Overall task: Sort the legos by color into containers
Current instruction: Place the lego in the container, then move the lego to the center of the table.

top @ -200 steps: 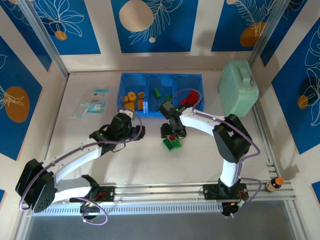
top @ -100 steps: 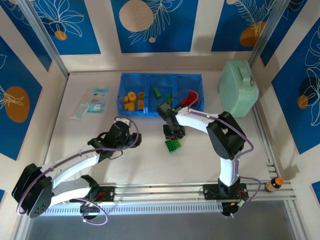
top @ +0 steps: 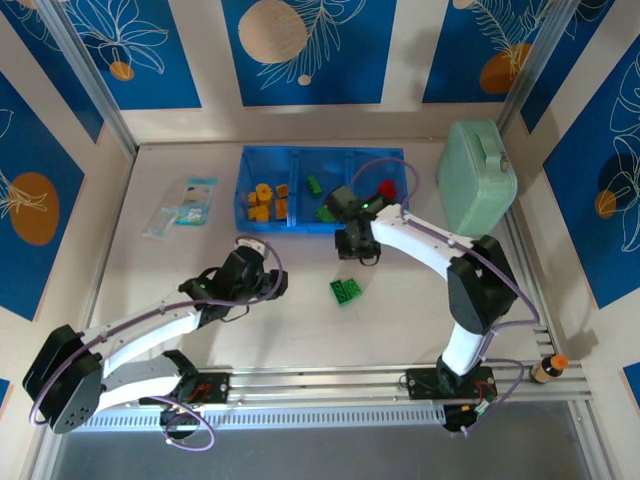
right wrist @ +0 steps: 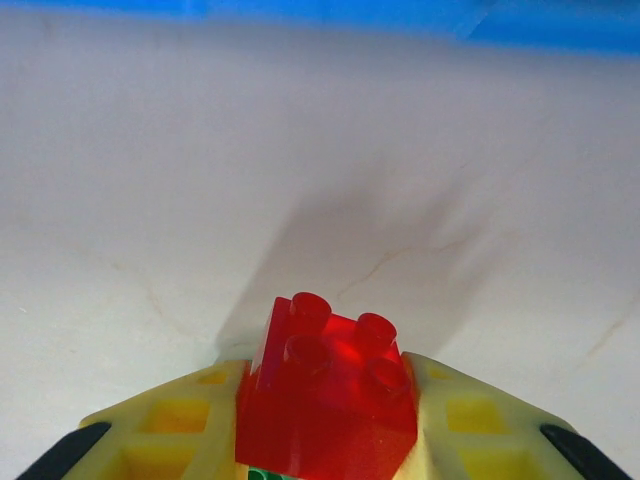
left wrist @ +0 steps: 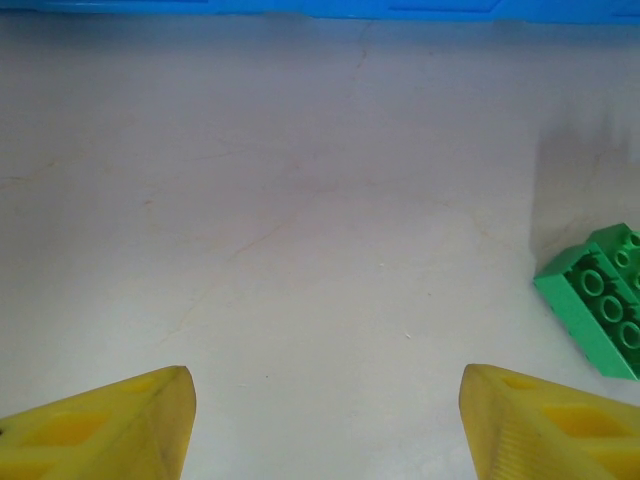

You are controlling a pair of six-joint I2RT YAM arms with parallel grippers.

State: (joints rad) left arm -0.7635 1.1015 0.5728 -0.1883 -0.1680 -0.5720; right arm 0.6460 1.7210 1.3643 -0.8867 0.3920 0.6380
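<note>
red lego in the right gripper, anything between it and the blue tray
Nothing visible does: in the right wrist view, bare table runs from the red lego in the right gripper to the blue tray.

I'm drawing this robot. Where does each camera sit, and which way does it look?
Top camera: above and behind the robot, looking down at the table, blue tray, whole left arm and right arm.
Left wrist camera: on the left arm, looking low across the table towards the tray; the open left gripper shows.
Right wrist camera: on the right arm, also facing the tray; the right gripper, shut on a red brick, shows.
Shared: top and left wrist views both see the green brick.
</note>
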